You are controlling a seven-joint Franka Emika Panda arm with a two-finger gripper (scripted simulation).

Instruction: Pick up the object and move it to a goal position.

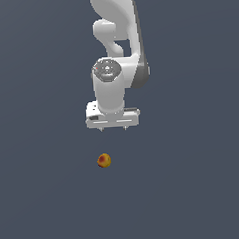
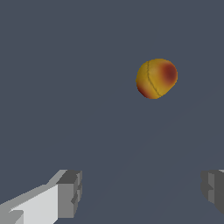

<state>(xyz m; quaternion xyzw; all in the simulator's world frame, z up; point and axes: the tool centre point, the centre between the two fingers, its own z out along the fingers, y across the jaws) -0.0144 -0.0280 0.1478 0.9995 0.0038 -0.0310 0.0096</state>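
The object is a small round ball (image 1: 104, 160), mottled yellow-orange with red patches, lying on the flat dark grey surface. In the exterior view my white gripper (image 1: 113, 129) hangs above and behind it, apart from it, slightly toward the exterior view's right. In the wrist view the ball (image 2: 156, 78) lies ahead of the fingers, off to one side, not between them. My gripper (image 2: 142, 192) is open and empty; its two grey fingertips (image 2: 70, 192) stand wide apart.
The white arm (image 1: 117, 36) rises behind the gripper toward the upper edge of the exterior view. The dark grey surface (image 1: 46, 196) spreads all around with no other object in view.
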